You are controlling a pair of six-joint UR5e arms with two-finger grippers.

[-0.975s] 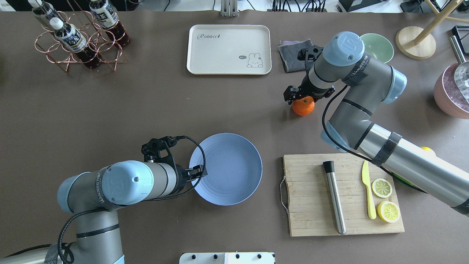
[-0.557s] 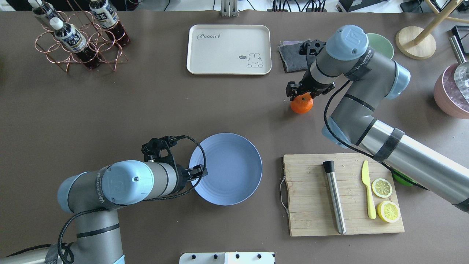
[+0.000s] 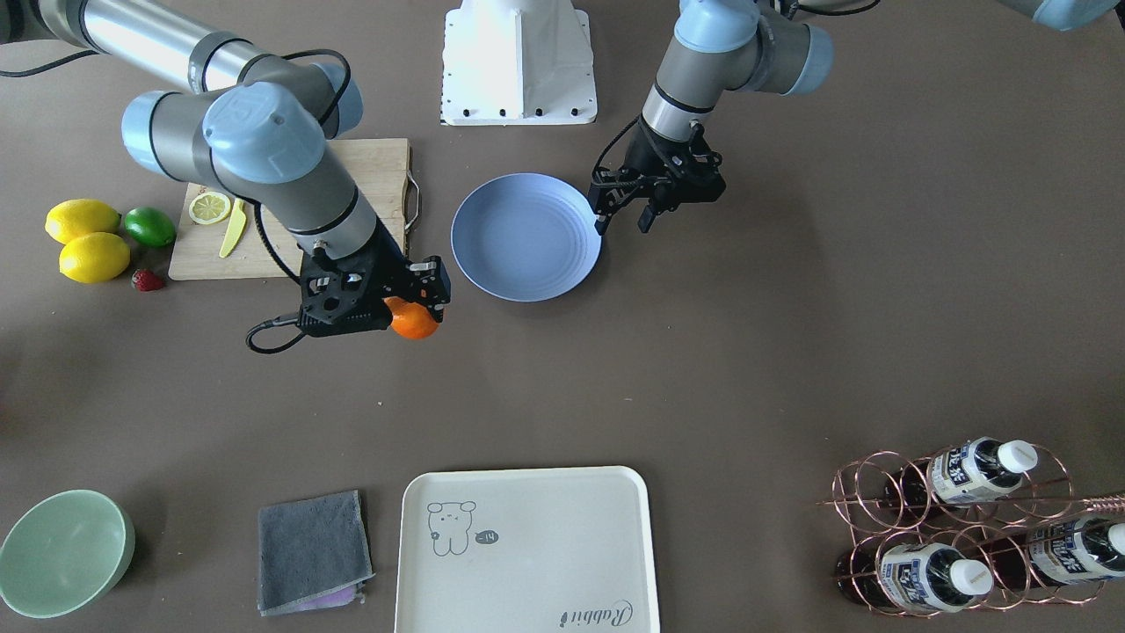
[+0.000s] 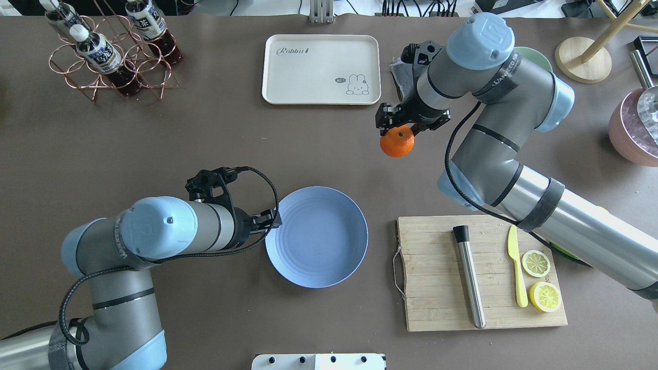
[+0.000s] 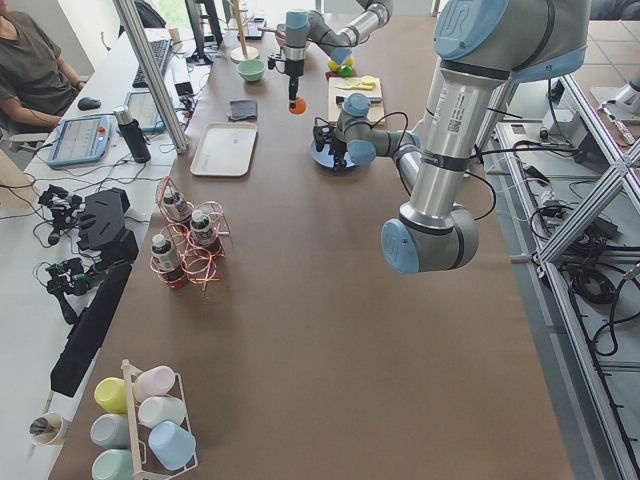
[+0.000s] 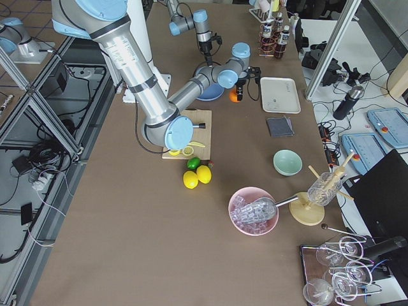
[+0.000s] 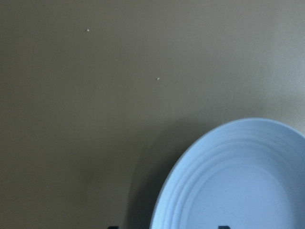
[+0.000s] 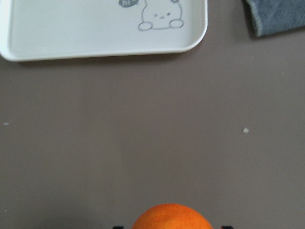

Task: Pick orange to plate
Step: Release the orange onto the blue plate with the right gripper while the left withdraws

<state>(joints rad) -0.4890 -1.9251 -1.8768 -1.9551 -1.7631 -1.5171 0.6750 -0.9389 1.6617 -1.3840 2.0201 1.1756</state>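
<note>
My right gripper (image 4: 400, 128) is shut on the orange (image 4: 397, 143) and holds it in the air, just off the near right corner of the cream tray. The right wrist view has the orange (image 8: 171, 218) at its bottom edge, above bare table. The blue plate (image 4: 329, 257) lies flat near the table's middle with nothing on it. My left gripper (image 4: 271, 220) stands open at the plate's left rim, seen as the plate (image 3: 527, 237) beside the left gripper (image 3: 624, 218) in the front view. In the left wrist view the plate (image 7: 238, 181) fills the lower right.
A cream tray (image 4: 321, 69) lies at the back centre, with a grey cloth (image 3: 312, 549) and a green bowl (image 3: 61, 554) to its right. The cutting board (image 4: 437, 288), right of the plate, carries a muddler, a yellow knife and lemon halves. A bottle rack (image 4: 110, 51) stands back left.
The right gripper has lifted the orange off the table and carried it left, toward the tray's corner. The left arm has drawn back a little to the left along the plate's rim.
</note>
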